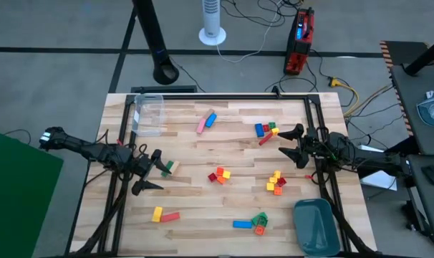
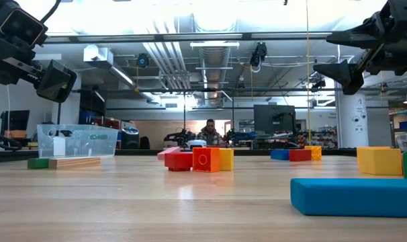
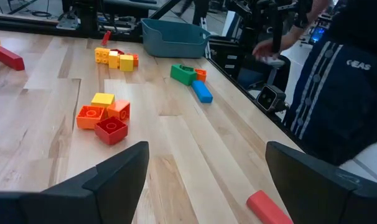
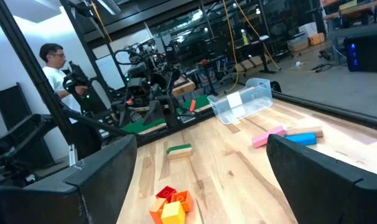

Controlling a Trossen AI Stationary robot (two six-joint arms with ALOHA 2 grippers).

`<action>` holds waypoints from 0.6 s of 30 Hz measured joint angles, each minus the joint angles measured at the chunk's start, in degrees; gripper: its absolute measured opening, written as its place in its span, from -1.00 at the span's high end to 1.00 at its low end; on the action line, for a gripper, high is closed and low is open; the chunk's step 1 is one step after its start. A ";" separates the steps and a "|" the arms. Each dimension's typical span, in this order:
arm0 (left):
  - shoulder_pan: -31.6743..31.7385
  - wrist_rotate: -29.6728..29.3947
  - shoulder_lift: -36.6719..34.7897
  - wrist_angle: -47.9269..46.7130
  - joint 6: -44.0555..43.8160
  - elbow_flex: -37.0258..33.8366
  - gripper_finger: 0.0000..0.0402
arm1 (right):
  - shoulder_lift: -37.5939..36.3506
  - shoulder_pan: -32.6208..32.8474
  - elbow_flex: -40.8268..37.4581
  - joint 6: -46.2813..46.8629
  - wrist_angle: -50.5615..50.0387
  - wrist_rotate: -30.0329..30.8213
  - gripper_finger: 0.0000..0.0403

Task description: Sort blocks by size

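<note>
Loose blocks lie flat on the wooden table in small groups: a pink and a blue bar [image 1: 205,122], a blue, red and yellow cluster [image 1: 267,130], red, orange and yellow cubes [image 1: 218,175] [image 3: 104,115], another cluster [image 1: 276,183], a yellow cube with a red bar [image 1: 163,214], and a blue bar with green and orange pieces [image 1: 251,223]. My left gripper [image 1: 151,170] [image 3: 207,180] hovers open at the table's left, just beside a green block [image 1: 170,167]. At the right, my right gripper [image 1: 292,141] [image 4: 201,174] hovers open near the blue-red cluster. Neither touches anything.
A clear plastic box [image 1: 148,113] stands at the far left. A grey-blue tray [image 1: 316,226] sits at the near right corner. Black frame rails run along the table's edges. A person [image 3: 344,81] stands by the table's near side. Bare wood lies between the block groups.
</note>
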 joint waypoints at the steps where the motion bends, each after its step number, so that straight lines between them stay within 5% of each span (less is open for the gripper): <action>1: -0.02 0.00 0.00 0.00 0.00 0.00 -0.55 | 0.00 -0.08 0.01 -2.44 0.81 0.65 -0.74; 10: 0.00 -0.45 0.00 0.02 0.19 0.00 -0.55 | 0.19 -0.11 0.02 -15.91 6.26 2.74 -0.74; 18: 0.04 -17.11 -0.02 2.58 0.45 0.00 -0.55 | 0.24 -0.11 0.02 -9.05 10.13 2.73 -0.74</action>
